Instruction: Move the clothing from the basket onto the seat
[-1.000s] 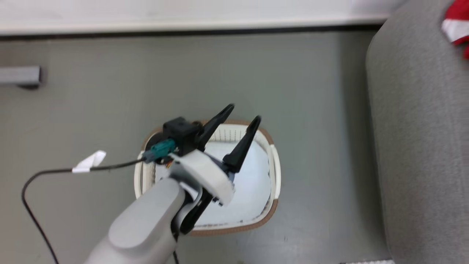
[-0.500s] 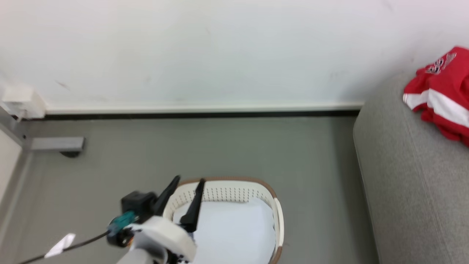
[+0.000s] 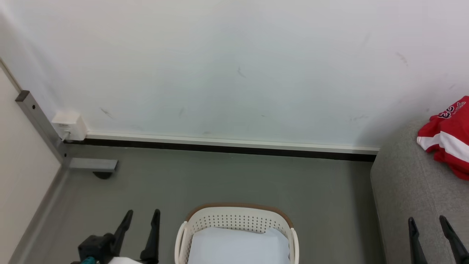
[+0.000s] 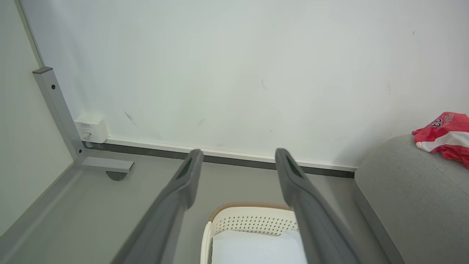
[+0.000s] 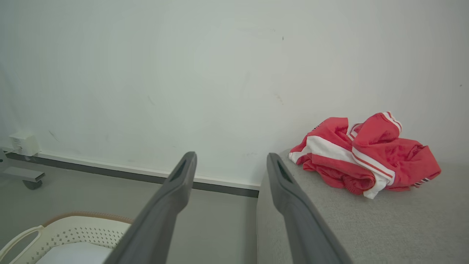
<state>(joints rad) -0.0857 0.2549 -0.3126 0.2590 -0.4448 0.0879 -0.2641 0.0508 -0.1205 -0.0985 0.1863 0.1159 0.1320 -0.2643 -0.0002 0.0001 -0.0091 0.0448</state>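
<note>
The clothing [image 3: 450, 137], a crumpled red jersey with white stripes, lies on the grey seat [image 3: 406, 190] at the right; I also see the clothing [image 5: 362, 157] on the seat [image 5: 366, 223] in the right wrist view, and the clothing [image 4: 445, 134] far right in the left wrist view. The white basket [image 3: 236, 220] with a brown rim stands on the floor at bottom centre and holds only a pale blue-white cloth [image 3: 238, 247]. My left gripper [image 3: 141, 214] is open, left of the basket. My right gripper [image 3: 427, 220] is open over the seat's front, well short of the jersey.
A white wall with a dark skirting strip [image 3: 220, 148] closes the back. A grey metal post with a wheeled foot [image 3: 93, 165] and a small white box [image 3: 69, 126] stand at the left. Grey floor [image 3: 227, 179] lies between wall, basket and seat.
The head camera has tilted up, so the wall now fills the top. My left gripper has drawn back from over the basket to its left. My right gripper has come into view.
</note>
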